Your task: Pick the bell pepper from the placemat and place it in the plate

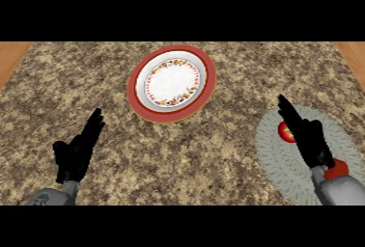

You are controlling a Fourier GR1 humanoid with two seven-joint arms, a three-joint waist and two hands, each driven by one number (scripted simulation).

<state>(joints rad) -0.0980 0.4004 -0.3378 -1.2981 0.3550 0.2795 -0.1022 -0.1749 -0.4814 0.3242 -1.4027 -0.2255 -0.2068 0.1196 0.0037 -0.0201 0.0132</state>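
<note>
A red bell pepper (286,132) with a green stem lies on a round grey placemat (279,161) at the right. My right hand (308,137) hovers over the mat with straight fingers pointing away, its fingers right beside a tomato and its wrist partly covering the pepper. The plate (171,82), white with a red rim and a flowered ring, sits at the top centre of the granite counter, apart from both hands. At the lower left my left hand (77,149) rests open, fingers up.
The speckled granite counter (192,159) fills the view, with wooden edges at the upper left (13,55) and upper right (353,53) corners. Bare counter lies between the plate and the placemat.
</note>
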